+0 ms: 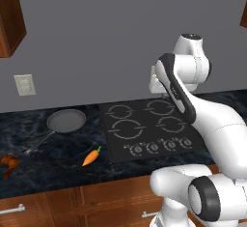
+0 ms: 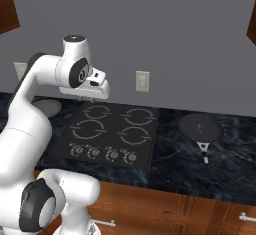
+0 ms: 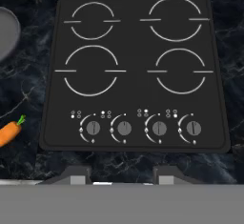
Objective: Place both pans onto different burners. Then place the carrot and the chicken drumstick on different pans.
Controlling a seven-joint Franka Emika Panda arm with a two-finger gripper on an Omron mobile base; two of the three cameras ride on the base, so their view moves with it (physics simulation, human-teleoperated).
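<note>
Jaws hang apart with nothing between them; the gripper (image 3: pixel 123 174) is poised high over the front edge of the cooktop (image 1: pixel 149 130), looking straight down on it. From where I stand, none of the task looks done yet: all four burners (image 3: pixel 90 70) are bare.

There are two pans, one on either side of the cooktop. The left pan (image 1: pixel 66 120) sits on the counter (image 1: pixel 58 175) just beside the cooktop's left edge, toward the wall. Its long thin handle (image 1: pixel 39 144) runs away from the cooktop, forward and to the left. The right pan (image 2: pixel 201 127) rests on the counter well to the right of the cooktop, its handle pointing toward the counter's front edge.

The carrot (image 1: pixel 90 157) lies near the front left corner of the cooktop, tilted, its green top toward the cooktop. The chicken drumstick (image 1: pixel 9 163) is farther left again, close to the end of the left pan's handle.

The relation that matters: both pans lie sideways from the jaws and far below them, so the arm must swing out and come down before any grasp. The left pan seems the nearer of the two. Its rim (image 3: pixel 6 32) shows at the left edge of the hand view. I'd guess that the handle, slanting across the counter, would need the jaws turned to close across it rather than along it.
</note>
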